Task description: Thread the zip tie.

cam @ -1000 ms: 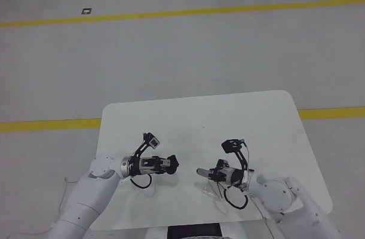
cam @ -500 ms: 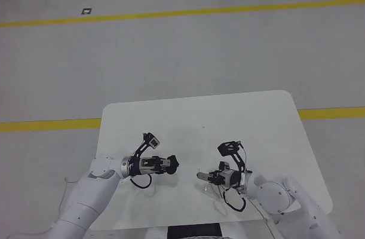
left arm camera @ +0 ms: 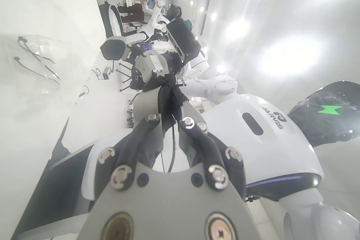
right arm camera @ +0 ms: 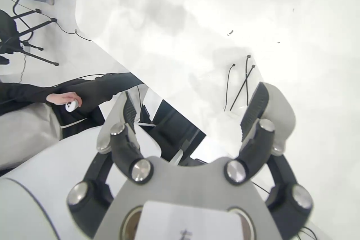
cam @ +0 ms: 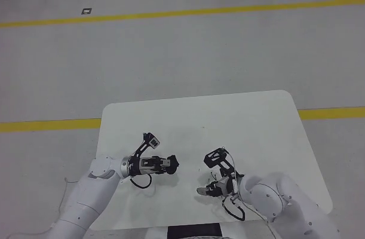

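Three black zip ties lie loose in a shallow clear tray on the white table; the left wrist view also catches the zip ties. My right gripper is open, hanging well above the table, in from its front edge, with the ties a short way beyond one finger. In the top view the right gripper sits beside the tray. My left gripper is held off to the left of the tray, and its dark pads are pressed together. Whether they pinch anything is unclear.
The table's front edge lies a short way from the right gripper, and the rounded corner is far off. A few tiny dark specks dot the tabletop past the tray. Bare white surface stretches across the far half of the table.
My right gripper has swung from over the tray toward the table's front edge and turned, its wrist dropping lower. The left arm has kept still.
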Action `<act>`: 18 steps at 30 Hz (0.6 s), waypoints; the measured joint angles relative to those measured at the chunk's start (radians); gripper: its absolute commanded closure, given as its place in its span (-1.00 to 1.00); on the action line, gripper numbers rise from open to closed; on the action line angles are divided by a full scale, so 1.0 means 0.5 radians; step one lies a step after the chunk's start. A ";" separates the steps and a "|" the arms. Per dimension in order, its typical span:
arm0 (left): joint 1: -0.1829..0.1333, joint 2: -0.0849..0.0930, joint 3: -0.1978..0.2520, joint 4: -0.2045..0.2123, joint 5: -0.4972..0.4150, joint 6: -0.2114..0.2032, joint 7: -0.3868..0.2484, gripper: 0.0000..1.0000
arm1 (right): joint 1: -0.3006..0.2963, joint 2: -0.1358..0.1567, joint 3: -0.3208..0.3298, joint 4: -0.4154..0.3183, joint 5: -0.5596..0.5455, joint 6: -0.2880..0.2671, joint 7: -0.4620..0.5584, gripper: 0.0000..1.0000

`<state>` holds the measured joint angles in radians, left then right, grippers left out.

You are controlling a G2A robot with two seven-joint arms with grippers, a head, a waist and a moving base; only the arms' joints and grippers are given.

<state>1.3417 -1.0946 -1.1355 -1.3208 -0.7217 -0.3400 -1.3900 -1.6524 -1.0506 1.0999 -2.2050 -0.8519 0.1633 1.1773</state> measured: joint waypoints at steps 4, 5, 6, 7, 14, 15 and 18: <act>0.000 0.000 0.000 0.000 0.000 0.000 0.000 1.00 | -0.001 0.000 0.001 0.000 0.000 0.000 -0.001 -1.00; 0.000 0.000 0.000 0.000 0.000 0.000 0.000 1.00 | -0.001 0.000 0.001 0.000 0.000 0.000 -0.001 -1.00; 0.000 0.000 0.000 0.000 0.000 0.000 0.000 1.00 | -0.001 0.000 0.001 0.000 0.000 0.000 -0.001 -1.00; 0.000 0.000 0.000 0.000 0.000 0.000 0.000 1.00 | -0.001 0.000 0.000 0.003 -0.001 -0.003 -0.004 -1.00; 0.000 0.000 0.000 0.000 0.000 0.000 0.000 1.00 | 0.073 -0.006 -0.147 0.062 -0.246 0.031 0.119 -1.00; 0.000 0.000 0.000 0.000 0.000 0.000 0.000 1.00 | 0.097 -0.011 -0.181 0.075 -0.275 0.047 0.144 -1.00; 0.000 0.000 0.000 0.000 0.000 0.000 0.000 1.00 | 0.158 -0.026 -0.263 0.107 -0.343 0.103 0.187 -1.00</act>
<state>1.3417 -1.0946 -1.1355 -1.3208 -0.7217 -0.3400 -1.3900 -1.5736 -1.0634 0.9682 -2.1514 -1.0235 0.2147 1.2707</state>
